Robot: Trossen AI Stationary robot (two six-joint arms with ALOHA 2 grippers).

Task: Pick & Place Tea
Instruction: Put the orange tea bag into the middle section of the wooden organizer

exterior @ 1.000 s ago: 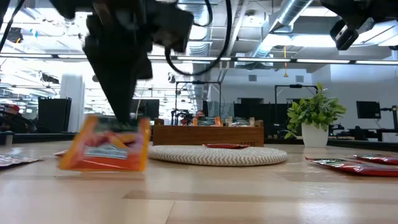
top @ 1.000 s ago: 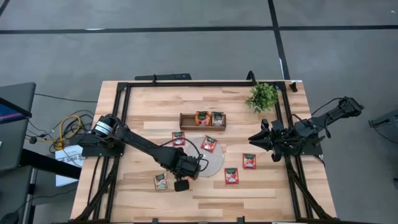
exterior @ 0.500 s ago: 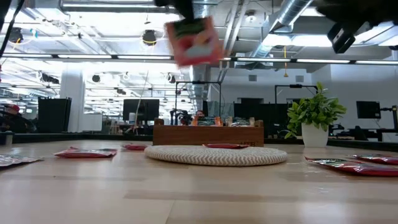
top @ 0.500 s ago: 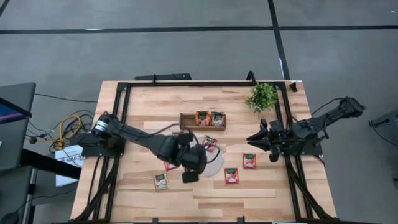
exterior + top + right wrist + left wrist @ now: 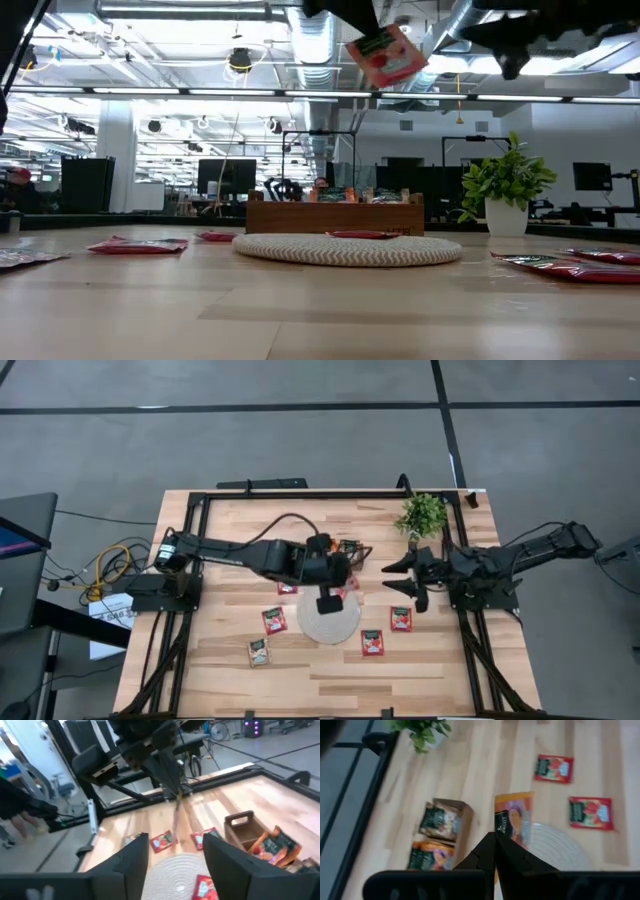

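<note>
Wooden table, office beyond; left gripper pinching sachet, right gripper spread.

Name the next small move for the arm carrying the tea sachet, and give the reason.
Probably hold it about where it is, up in the air, for the right gripper to come and take. The left gripper is shut on a tea sachet held high above the round mat, and the right gripper is opening as it comes nearer.
</note>
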